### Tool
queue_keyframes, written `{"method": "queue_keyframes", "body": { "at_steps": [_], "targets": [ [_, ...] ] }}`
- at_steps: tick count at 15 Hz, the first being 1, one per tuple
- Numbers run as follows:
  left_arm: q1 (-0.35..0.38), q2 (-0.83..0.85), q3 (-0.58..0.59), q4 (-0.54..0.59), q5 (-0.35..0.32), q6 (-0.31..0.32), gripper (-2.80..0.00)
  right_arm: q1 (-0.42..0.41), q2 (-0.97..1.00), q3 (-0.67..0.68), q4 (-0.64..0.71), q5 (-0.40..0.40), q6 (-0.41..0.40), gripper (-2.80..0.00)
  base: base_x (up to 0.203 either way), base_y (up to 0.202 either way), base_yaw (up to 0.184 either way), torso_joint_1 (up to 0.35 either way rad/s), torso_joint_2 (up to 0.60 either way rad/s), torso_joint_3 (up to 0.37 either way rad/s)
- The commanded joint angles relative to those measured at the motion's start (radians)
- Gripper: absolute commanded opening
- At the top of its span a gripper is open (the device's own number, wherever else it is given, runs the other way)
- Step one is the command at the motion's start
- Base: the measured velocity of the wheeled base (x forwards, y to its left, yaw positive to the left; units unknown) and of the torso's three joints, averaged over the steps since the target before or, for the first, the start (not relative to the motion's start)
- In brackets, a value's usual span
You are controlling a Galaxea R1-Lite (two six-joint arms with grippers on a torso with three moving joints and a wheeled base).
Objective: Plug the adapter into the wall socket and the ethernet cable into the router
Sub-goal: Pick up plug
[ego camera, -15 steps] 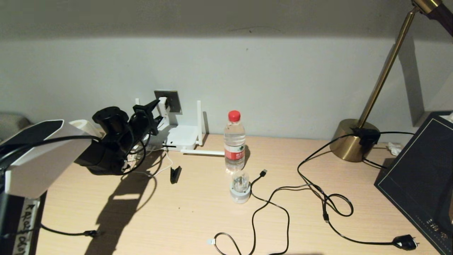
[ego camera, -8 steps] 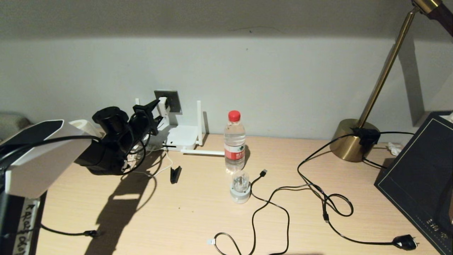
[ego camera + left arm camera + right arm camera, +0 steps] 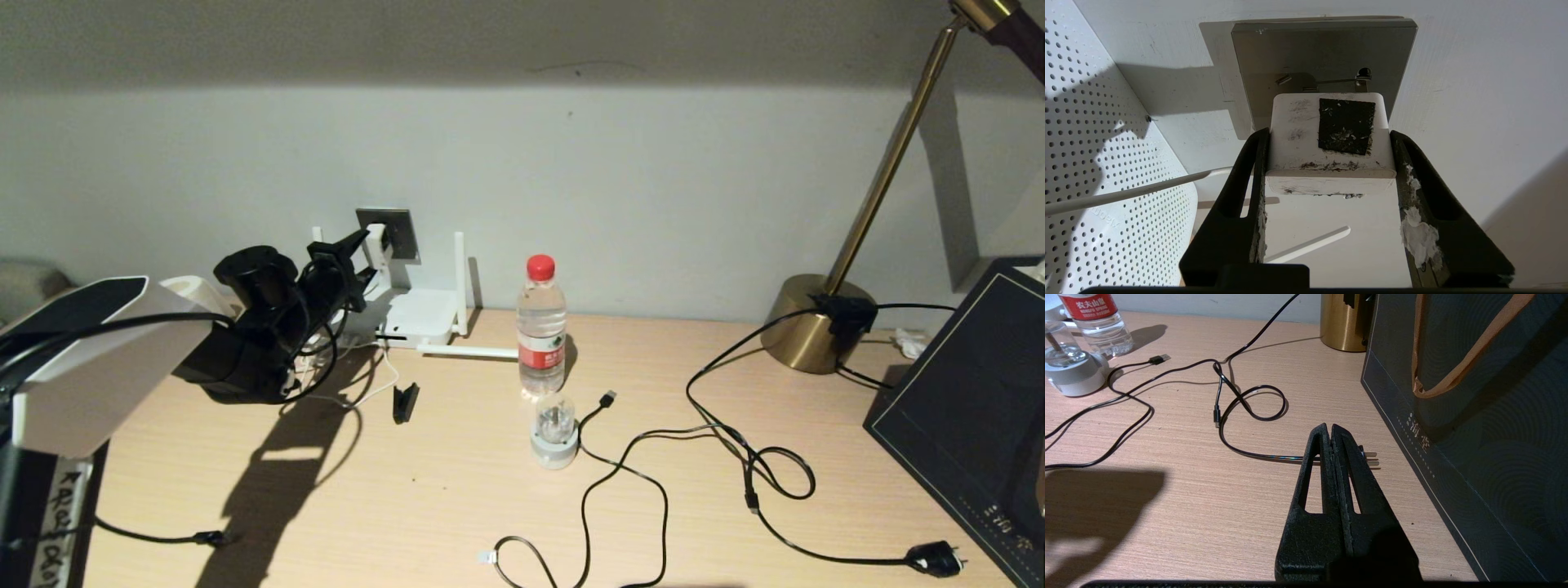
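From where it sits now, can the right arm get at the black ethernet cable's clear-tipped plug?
Probably yes: the right gripper, shut, hovers over bare desk, and the clear-tipped plug lies unobstructed near the desk's front edge; only loose black cables lie between.

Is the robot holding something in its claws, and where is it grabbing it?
Yes. The left gripper holds the adapter by its two side faces, at the wall socket. The right gripper is shut and empty.

Head cam sits up high, looking down and forward across the whole desk [image 3: 457,506] to the wall. Left wrist cam is jammed right up close to the wall socket [image 3: 1327,53], peering along its fingers. Right wrist cam hangs low over the desk's right side; both it and the head cam catch the water bottle [image 3: 541,327] and brass lamp base [image 3: 1343,322].
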Motion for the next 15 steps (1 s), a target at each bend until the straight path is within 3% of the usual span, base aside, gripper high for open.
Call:
{"method": "queue_keyframes", "body": {
  "at_steps": [1, 15],
  "targets": [
    [0.0, 0.0, 0.0, -0.006, -0.002, -0.007, -2.8, 0.0, 0.0, 0.011, -0.001, 0.0, -0.001, -2.8, 0.0, 0.0, 0.0, 0.0, 0.0, 0.0],
    [0.005, 0.003, -0.009, -0.006, -0.012, -0.007, -2.8, 0.0, 0.0, 0.011, -0.001, 0.0, -0.001, -2.8, 0.0, 0.0, 0.0, 0.0, 0.0, 0.0]
  ]
}}
